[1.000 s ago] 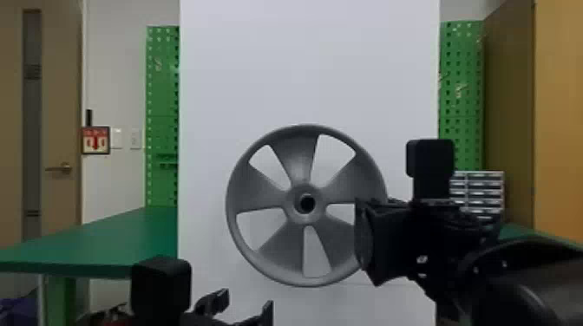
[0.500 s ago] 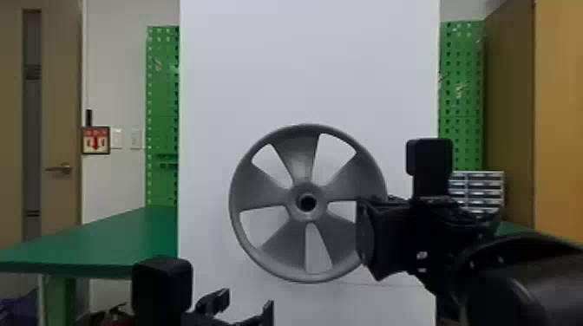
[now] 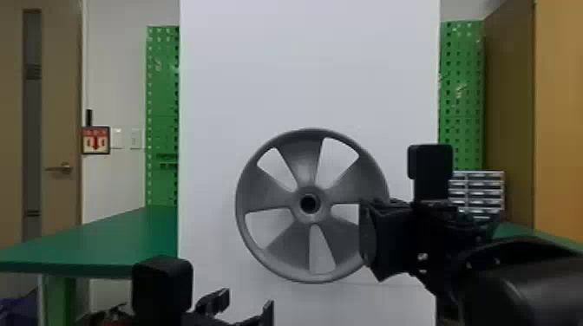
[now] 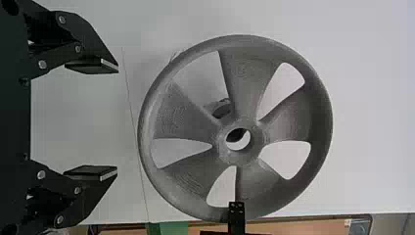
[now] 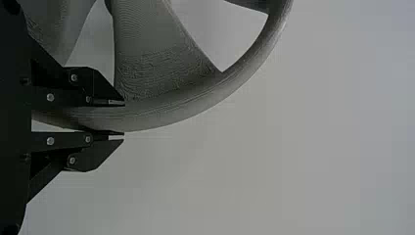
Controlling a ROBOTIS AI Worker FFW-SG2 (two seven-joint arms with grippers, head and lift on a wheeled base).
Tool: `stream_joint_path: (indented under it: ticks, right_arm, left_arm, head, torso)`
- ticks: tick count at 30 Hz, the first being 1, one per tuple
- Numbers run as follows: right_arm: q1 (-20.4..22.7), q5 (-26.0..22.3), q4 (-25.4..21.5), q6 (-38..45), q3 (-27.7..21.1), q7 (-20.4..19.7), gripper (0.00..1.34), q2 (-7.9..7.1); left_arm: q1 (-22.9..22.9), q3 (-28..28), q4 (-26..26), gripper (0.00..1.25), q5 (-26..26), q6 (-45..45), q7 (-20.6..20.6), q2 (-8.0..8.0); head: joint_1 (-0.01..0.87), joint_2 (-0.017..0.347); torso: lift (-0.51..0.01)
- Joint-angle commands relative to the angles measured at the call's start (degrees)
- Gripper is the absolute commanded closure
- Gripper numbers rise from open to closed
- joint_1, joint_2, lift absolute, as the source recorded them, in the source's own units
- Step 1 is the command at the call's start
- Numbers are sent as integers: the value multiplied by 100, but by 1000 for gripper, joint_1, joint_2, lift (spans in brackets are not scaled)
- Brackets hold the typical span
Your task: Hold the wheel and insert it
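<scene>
Slightly away from the head and towards the white panel, the wheel has been shifted. Below it, the left pincer is held wide. At the robot's right, its rim is gripped by the right pincer. Beyond, beside the hub, a stub is revealed by the left wrist view.

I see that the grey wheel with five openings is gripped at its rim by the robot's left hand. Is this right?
Not the left hand: the right wrist view shows the right hand gripping the grey wheel with five openings at its rim.
</scene>
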Motion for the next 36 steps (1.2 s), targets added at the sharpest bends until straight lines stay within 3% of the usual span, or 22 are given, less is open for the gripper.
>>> stream_joint_path:
  ticks: [1,36]
  right_arm:
    - [-14,29,72,-101,6,47,1138,5]
    - [-84,301,529,-506,94,73,1138,5]
  left_arm:
    - [0,-6,0,509,-8,0,0,0]
    - [0,-15,0,510,-17,0,0,0]
  head:
    - [5,118]
    - [5,118]
  torso:
    - [-477]
    - [-477]
